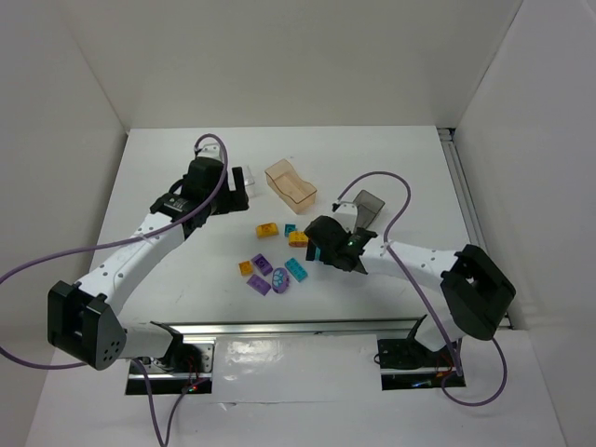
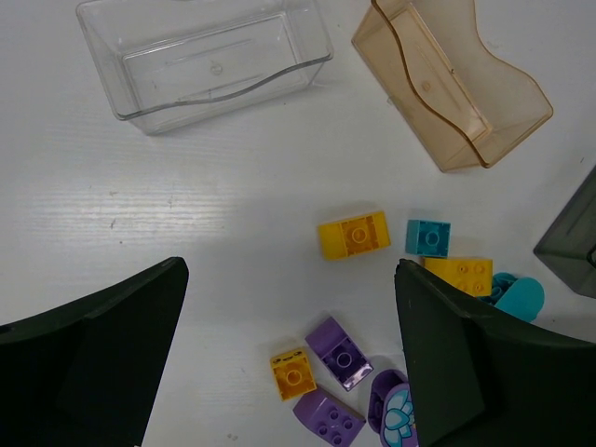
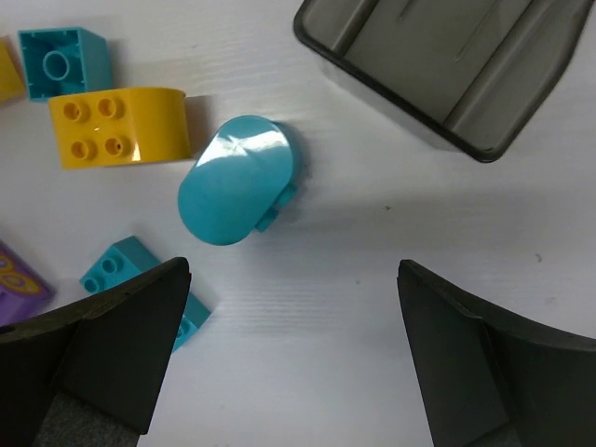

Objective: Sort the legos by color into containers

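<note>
Legos (image 2: 354,234) are glossy studded bricks: yellow, cyan and purple.

A white tabletop (image 1: 400,158) is boxed in by a plain white back wall (image 1: 298,56), left wall (image 1: 47,140) and right wall (image 1: 540,112). The light is soft and even. A metal rail (image 1: 298,328) runs along its near edge.

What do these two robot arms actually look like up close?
Both the left arm and right arm have white tube segments joined by chunky black joints. A thin purple cable loops along each. The left claw and right claw each have two broad black fingers.
</note>
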`<state>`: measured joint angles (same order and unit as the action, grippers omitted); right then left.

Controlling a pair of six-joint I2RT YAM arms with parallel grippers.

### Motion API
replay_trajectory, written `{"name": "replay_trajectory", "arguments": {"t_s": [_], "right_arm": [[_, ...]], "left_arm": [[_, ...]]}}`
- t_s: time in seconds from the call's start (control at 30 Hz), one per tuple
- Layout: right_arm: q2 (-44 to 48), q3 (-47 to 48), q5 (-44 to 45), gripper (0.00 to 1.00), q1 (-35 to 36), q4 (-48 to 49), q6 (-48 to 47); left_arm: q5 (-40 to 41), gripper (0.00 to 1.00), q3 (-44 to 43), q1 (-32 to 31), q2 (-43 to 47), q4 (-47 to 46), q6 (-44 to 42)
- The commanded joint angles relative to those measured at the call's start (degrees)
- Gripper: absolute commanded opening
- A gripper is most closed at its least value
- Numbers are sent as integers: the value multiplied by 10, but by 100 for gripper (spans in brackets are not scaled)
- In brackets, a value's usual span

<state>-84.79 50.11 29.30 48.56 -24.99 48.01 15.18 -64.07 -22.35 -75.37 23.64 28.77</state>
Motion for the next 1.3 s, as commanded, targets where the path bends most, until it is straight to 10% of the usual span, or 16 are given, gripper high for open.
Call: {"name": "replay_trajectory", "arguments": {"t_s": [0.0, 0.7, 1.27], "right_arm": [[3, -4, -17, 100, 11, 55, 21], [-138, 71, 25, 94, 11, 79, 4], [-120, 96, 48, 47, 11, 43, 5]], "left_arm": [[7, 100, -16, 2, 5, 4, 8], [2, 100, -16, 2, -6, 4, 8], [7, 100, -16, 2, -11, 10, 8]]}}
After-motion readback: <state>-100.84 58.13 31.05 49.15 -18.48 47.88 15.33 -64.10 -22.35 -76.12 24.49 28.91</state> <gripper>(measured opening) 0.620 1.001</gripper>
